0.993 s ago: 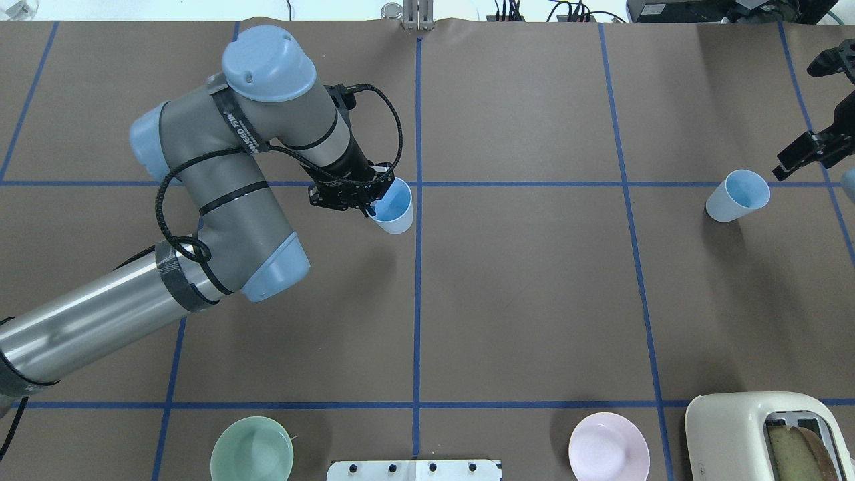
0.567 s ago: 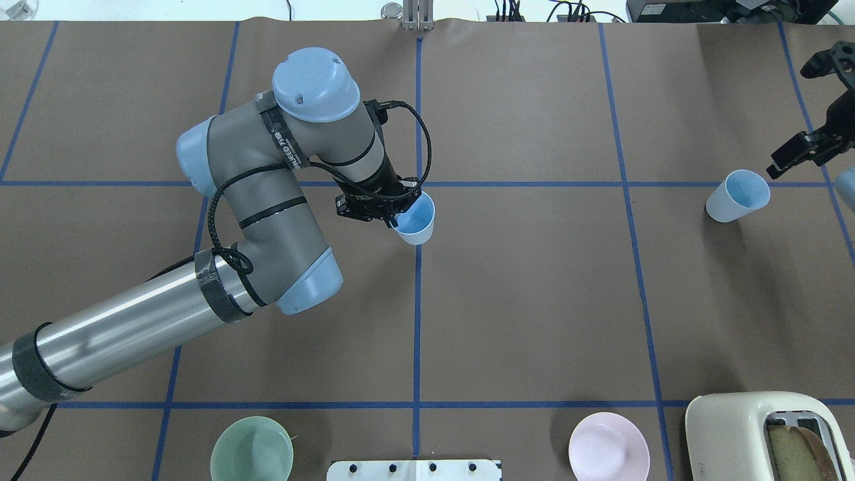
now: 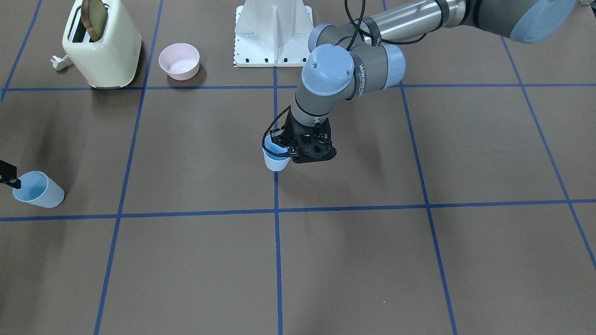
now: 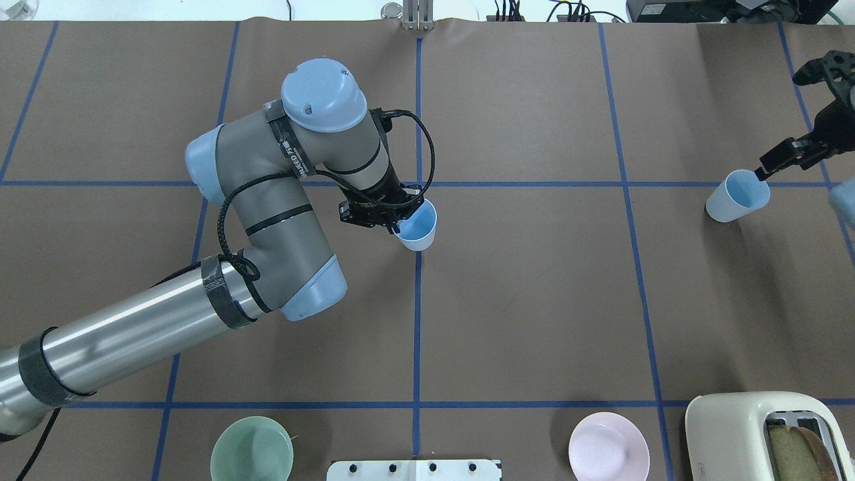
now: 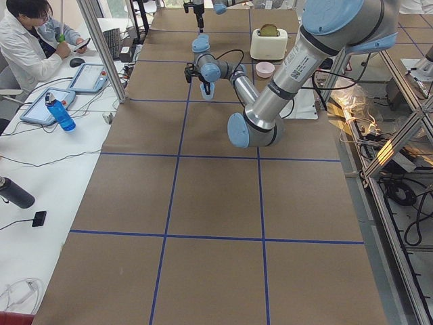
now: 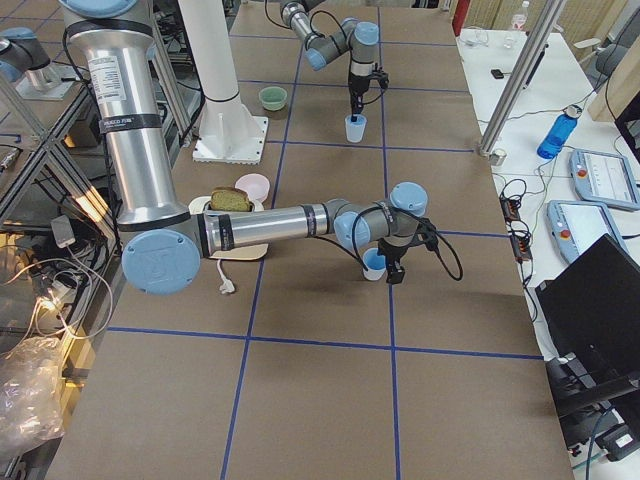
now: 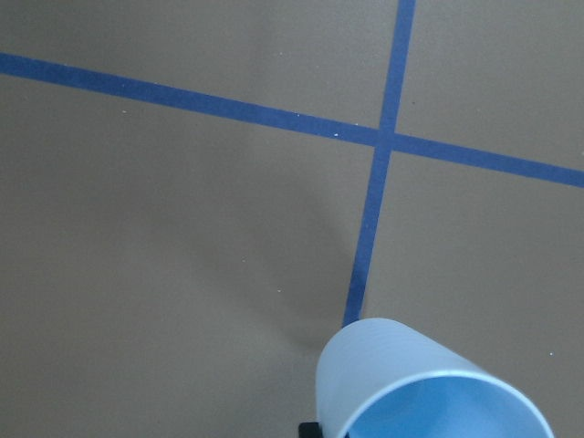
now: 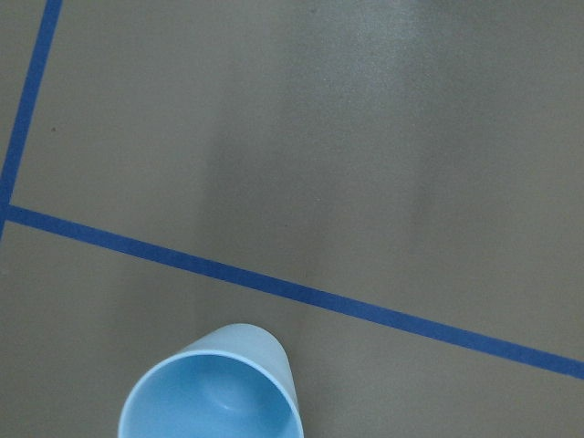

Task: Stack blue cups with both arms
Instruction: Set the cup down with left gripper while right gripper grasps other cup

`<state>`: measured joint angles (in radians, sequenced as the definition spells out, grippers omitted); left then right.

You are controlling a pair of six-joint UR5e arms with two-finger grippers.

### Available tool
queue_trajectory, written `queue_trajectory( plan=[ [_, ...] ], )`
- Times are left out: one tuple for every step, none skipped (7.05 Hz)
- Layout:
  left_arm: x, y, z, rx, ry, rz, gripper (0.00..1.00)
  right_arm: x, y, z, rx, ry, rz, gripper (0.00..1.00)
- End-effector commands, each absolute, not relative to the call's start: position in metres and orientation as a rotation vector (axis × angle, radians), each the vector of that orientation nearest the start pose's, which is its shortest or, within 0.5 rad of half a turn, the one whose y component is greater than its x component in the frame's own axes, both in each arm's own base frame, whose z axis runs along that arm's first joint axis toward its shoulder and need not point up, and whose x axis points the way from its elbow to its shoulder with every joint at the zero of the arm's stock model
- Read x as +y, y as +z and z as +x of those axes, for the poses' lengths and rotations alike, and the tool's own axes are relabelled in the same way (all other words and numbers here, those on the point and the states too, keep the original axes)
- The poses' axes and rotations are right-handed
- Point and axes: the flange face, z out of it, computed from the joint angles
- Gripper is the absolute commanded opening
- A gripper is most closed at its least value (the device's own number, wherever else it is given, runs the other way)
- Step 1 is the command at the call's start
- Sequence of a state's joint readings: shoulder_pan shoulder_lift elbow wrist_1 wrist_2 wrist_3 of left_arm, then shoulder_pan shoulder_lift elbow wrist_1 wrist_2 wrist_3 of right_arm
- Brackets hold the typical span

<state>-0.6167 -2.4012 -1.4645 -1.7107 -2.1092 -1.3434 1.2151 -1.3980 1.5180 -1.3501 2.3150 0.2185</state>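
One blue cup [image 4: 419, 227] in left pincer [image 4: 398, 222], second cup [image 4: 737, 197] beside right pincer [image 4: 765, 171]

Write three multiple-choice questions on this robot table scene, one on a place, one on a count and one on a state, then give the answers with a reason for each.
1. Where does the pink bowl stand?
A. beside the toaster
B. inside the green bowl
C. under the left arm

2. How many blue cups are on view?
A. one
B. two
C. four

3. What are the left fingers doing?
A. open over the green bowl
B. shut on a blue cup's rim
C. holding the bread

Answers:
1 A: the front-facing view shows the bowl next to the toaster, near the base mount.
2 B: one is at the table's middle and one is far out on the right arm's side.
3 B: the overhead and front-facing views show them pinching the middle cup's rim.
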Motion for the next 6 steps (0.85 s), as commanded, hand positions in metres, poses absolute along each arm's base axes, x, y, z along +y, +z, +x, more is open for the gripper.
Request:
queue_trajectory(
  plan=[
    [-0.485,0.169,0.563,0.969,-0.101,-0.102,0.00,-0.564,0.573,-0.149,-0.787,-0.271,0.106,0.92],
    [-0.484,0.170,0.564,0.967,-0.099,-0.104,0.00,-0.562,0.574,-0.152,-0.788,-0.276,0.103,0.92],
    [-0.486,0.176,0.567,0.956,-0.103,-0.109,0.00,-0.562,0.574,-0.153,-0.787,-0.277,0.101,0.92],
    [-0.487,0.176,0.567,0.955,-0.104,-0.109,0.00,-0.561,0.573,-0.156,-0.788,-0.282,0.102,0.92],
    [-0.485,0.176,0.569,0.956,-0.101,-0.109,0.00,-0.560,0.573,-0.158,-0.789,-0.288,0.101,0.92],
    [-0.485,0.178,0.570,0.953,-0.101,-0.112,0.08,-0.559,0.575,-0.162,-0.782,-0.293,0.099,0.90]
  ],
)
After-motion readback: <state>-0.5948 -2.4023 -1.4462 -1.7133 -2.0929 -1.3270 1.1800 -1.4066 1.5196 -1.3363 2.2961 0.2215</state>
